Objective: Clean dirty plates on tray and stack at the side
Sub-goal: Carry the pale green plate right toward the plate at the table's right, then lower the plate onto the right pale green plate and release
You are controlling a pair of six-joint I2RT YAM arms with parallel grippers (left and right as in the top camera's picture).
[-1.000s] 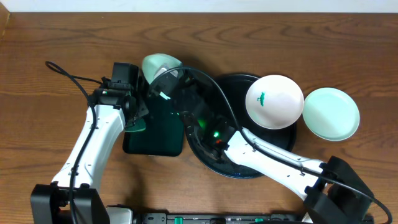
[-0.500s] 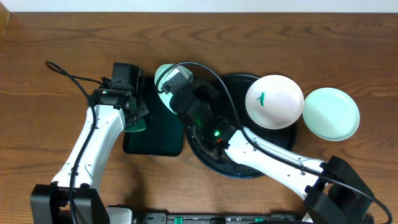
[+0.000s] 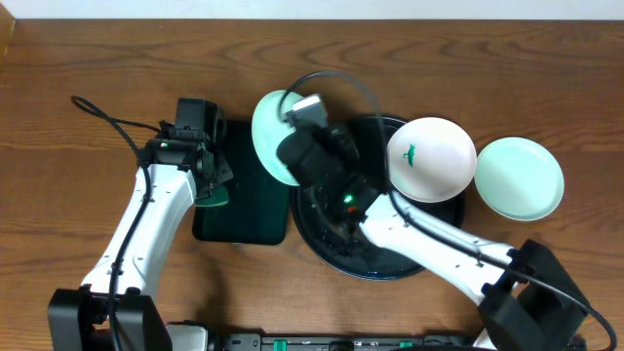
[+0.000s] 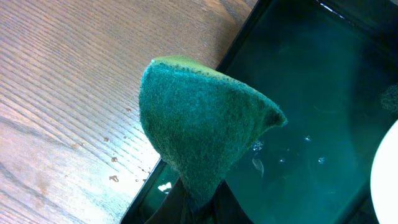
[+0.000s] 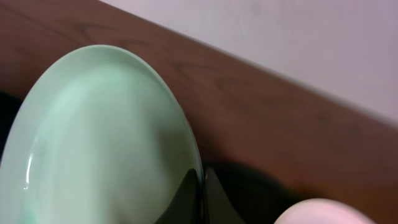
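A green scouring sponge (image 4: 199, 130) fills the middle, folded into a pointed cone, and the dark left pincer (image 4: 196, 202) is closed on its lower end. Under it lies a dark green tray (image 4: 323, 106) with water drops on its glossy floor. The wooden tabletop (image 4: 68, 81) at the left has drops too. At the right border is a pale curved edge (image 4: 387, 180), perhaps a plate rim

Tilted mint plate (image 3: 271, 132): steeply on edge, over the tray's left rim.
White plate (image 3: 431, 159): green smear, on the tray's right side.
Flat mint plate (image 3: 519, 177): on the table, just right of the tray.
Tray (image 3: 314, 244): round, glossy black.
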